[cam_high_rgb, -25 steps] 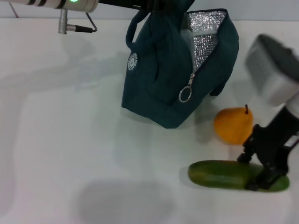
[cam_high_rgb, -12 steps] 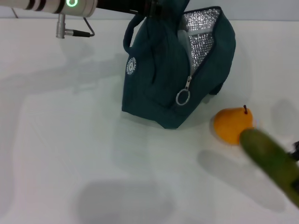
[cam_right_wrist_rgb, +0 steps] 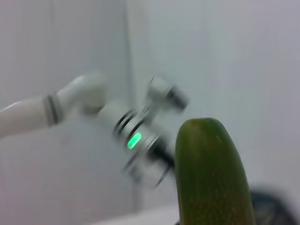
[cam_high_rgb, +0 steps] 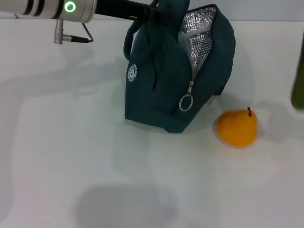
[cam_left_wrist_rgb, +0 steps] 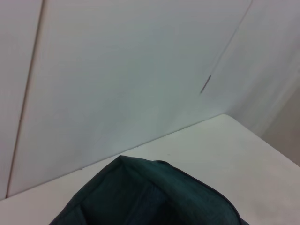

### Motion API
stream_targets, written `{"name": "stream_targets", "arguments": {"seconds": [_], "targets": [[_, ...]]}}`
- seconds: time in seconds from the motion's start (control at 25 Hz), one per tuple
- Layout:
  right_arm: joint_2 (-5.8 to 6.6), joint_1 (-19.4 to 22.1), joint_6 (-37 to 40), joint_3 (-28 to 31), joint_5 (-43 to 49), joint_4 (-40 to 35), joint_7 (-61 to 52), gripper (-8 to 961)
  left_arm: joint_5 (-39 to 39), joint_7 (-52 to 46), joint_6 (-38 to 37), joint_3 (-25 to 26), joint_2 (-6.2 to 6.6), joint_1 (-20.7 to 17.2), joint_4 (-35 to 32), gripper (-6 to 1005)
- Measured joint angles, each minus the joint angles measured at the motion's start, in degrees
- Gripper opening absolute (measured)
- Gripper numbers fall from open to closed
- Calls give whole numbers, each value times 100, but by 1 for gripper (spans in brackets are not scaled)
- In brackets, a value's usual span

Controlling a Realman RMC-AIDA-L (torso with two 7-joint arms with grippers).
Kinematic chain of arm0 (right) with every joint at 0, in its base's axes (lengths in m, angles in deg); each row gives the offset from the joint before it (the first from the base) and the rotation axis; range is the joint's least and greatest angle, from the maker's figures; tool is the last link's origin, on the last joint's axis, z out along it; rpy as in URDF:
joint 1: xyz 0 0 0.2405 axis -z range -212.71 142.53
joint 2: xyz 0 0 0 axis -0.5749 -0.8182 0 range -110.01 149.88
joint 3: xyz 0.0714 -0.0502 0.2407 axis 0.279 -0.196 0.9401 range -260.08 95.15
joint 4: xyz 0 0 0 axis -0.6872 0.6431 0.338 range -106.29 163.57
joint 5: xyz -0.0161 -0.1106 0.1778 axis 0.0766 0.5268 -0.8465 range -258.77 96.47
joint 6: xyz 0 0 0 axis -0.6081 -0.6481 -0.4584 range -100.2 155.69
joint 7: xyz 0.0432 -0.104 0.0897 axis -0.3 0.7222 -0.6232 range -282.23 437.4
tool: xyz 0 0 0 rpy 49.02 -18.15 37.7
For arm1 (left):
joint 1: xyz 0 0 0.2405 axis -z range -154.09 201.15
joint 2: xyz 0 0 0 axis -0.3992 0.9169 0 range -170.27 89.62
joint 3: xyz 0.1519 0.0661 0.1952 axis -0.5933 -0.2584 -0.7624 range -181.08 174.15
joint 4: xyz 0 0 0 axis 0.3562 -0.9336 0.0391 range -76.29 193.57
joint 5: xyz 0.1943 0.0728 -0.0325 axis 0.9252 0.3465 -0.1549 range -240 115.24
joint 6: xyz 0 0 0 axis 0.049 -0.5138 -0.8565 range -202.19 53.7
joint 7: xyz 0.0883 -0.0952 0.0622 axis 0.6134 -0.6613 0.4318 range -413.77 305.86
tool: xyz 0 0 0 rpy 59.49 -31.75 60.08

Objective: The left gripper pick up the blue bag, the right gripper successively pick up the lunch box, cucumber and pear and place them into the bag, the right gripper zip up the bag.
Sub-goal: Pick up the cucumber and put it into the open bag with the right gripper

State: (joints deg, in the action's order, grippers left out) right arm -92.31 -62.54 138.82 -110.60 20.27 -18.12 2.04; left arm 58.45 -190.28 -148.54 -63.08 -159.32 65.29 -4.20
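Left tool (cam_high_rgb: 154,12) pinching handle of blue bag (cam_high_rgb: 175,80), soft, floppy, mouth open at 12 o'clock. Cucumber (cam_right_wrist_rgb: 213,173) aloft at 3 o'clock: stiff, smooth, likely slippery; right tool's hold unseen, cannot tell. Pear (cam_high_rgb: 237,127) on worktop (cam_high_rgb: 71,156).

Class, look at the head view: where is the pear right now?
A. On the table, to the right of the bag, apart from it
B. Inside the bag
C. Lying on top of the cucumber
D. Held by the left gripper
A. The pear sits on the white table to the right of the bag, with a gap between them and nothing gripping it.
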Motion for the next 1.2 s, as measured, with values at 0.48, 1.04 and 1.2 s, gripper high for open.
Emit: {"name": "stream_targets", "arguments": {"seconds": [0.48, 1.04, 1.2], "targets": [[-351, -436, -1329, -537, -2183, 1862, 3091, 606, -48, -65, -163, 36, -22, 24, 3, 49], [-387, -1302, -2327, -491, -2366, 3847, 5666, 606, -64, -190, -174, 28, -16, 78, 9, 49], [-390, -1438, -2536, -514, -2385, 4173, 5920, 606, -66, -192, -174, 26, -26, 104, 38, 49]]}}
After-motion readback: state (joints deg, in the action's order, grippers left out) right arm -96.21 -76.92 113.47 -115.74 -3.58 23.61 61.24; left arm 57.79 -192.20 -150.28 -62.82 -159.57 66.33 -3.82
